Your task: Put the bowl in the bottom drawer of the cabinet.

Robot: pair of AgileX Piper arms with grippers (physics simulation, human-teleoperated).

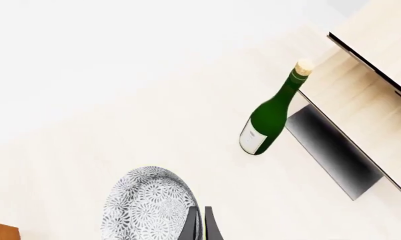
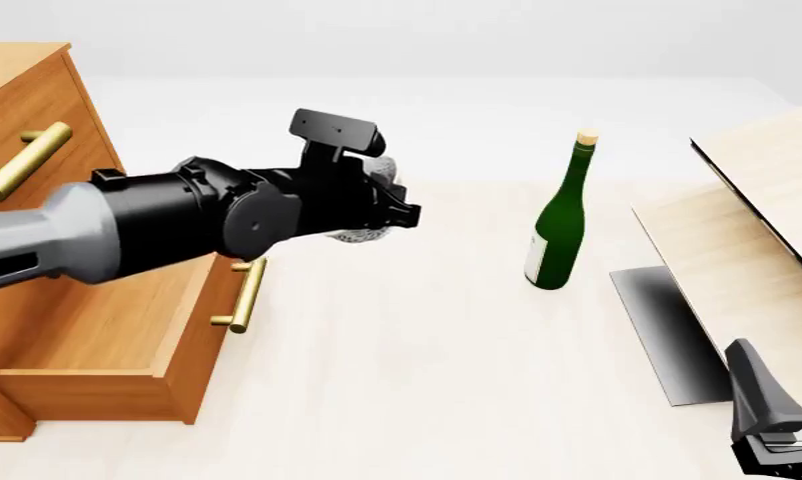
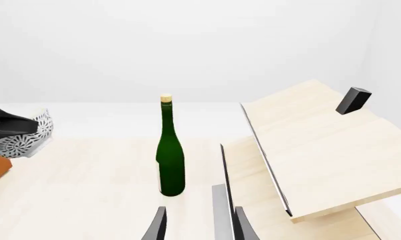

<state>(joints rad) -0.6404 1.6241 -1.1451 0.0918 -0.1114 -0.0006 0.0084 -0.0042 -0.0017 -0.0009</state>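
My left gripper (image 1: 199, 225) is pinched on the rim of the small white blue-grey-speckled bowl (image 1: 147, 207), held off the surface beside the pulled-out orange-brown wooden bottom drawer (image 2: 101, 345). A thin rim hold could slip, tipping it short. My right gripper (image 3: 197, 222) idles, parted.

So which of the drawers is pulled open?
The bottom drawer of the cabinet. It sticks out from the front with its brass handle pushed forward, while the drawer above it stays shut, flush with the front.
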